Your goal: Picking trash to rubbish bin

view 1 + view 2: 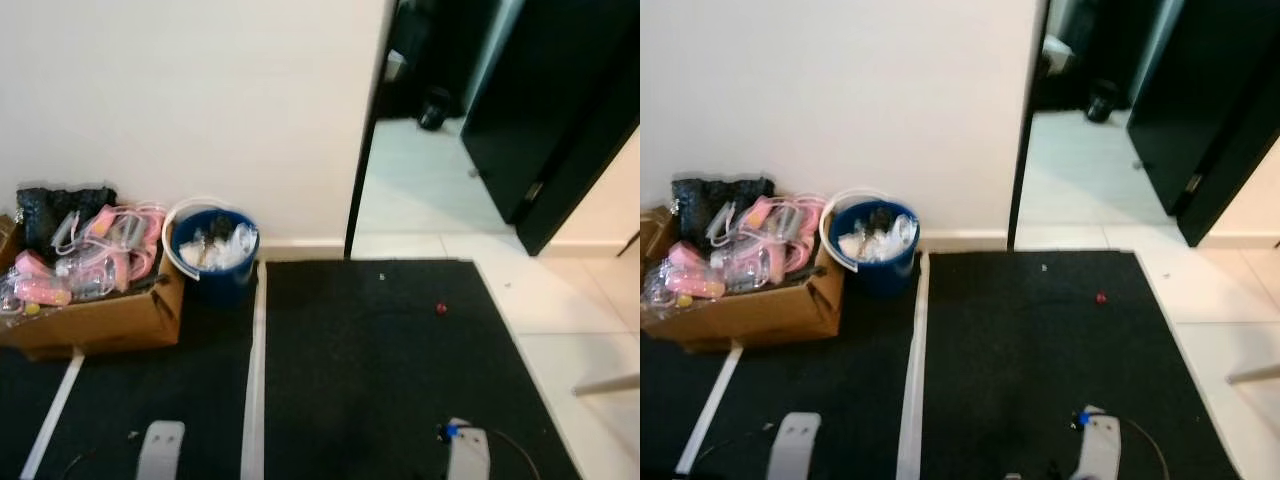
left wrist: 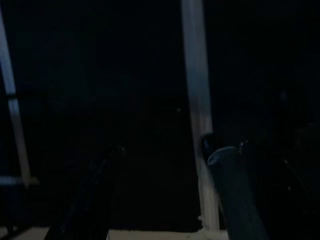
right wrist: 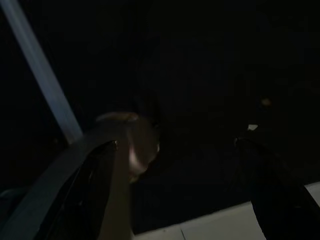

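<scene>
A blue rubbish bin [image 1: 212, 255] with white trash inside stands against the wall, at the left edge of a black mat [image 1: 370, 380]. A small red piece of trash [image 1: 441, 309] lies on the mat to the right, and a tiny white scrap [image 1: 381, 277] lies nearer the doorway. Both silver arms hang low at the bottom of the eye views, the left arm [image 1: 160, 450] and the right arm [image 1: 467, 455]. In the dark wrist views, my left gripper [image 2: 160, 147] and right gripper [image 3: 175, 145] are open over the dark floor, holding nothing. A pale blurred shape [image 3: 142, 145] sits beside one right finger.
A cardboard box [image 1: 100, 320] stuffed with pink and clear plastic items stands left of the bin. White tape lines [image 1: 254, 380] run across the dark floor. An open doorway [image 1: 430, 180] with a dark door leads onto white tiles at the right.
</scene>
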`<state>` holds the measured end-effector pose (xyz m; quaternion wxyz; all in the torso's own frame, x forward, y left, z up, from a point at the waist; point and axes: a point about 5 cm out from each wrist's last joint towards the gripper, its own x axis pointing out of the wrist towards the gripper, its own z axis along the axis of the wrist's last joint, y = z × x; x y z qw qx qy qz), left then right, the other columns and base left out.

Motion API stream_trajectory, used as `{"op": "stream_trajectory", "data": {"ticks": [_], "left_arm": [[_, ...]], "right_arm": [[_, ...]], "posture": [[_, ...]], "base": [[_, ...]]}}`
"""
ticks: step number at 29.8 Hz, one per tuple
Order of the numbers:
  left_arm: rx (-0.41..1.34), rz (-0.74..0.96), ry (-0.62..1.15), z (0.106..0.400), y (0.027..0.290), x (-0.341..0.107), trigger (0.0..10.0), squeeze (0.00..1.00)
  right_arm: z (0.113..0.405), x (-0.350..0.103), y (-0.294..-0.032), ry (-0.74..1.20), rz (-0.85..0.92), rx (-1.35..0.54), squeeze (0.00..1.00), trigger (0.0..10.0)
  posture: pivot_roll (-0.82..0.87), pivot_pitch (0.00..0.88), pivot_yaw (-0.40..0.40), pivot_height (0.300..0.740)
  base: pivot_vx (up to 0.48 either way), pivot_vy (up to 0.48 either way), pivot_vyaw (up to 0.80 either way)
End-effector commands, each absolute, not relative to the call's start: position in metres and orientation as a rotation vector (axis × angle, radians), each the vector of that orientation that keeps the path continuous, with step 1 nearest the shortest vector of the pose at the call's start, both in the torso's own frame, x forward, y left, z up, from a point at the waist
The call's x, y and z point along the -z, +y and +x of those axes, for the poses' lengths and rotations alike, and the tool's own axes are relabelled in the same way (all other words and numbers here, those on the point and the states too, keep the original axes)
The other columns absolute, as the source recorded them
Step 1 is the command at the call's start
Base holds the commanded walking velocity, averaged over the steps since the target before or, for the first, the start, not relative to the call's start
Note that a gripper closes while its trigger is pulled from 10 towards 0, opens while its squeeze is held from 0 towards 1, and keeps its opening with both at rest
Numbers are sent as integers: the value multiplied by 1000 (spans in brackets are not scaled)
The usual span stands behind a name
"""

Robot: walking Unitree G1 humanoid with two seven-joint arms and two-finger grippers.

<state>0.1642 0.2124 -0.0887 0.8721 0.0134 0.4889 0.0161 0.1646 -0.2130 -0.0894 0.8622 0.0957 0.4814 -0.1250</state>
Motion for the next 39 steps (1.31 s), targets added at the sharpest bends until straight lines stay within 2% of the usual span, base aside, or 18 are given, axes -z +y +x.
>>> {"op": "stream_trajectory", "data": {"ticks": [1,39], "left_arm": [[-36,19,1052,155,213,93,10000,0],[-32,16,1047,156,211,92,10000,0]], "right_arm": [[163,91,-212,1018,209,264,0,10000],[162,90,-216,1018,190,273,0,10000]], "posture": [[14,58,29,740],[3,60,29,740]], "base": [[0,0,-781],[0,0,-782]]}}
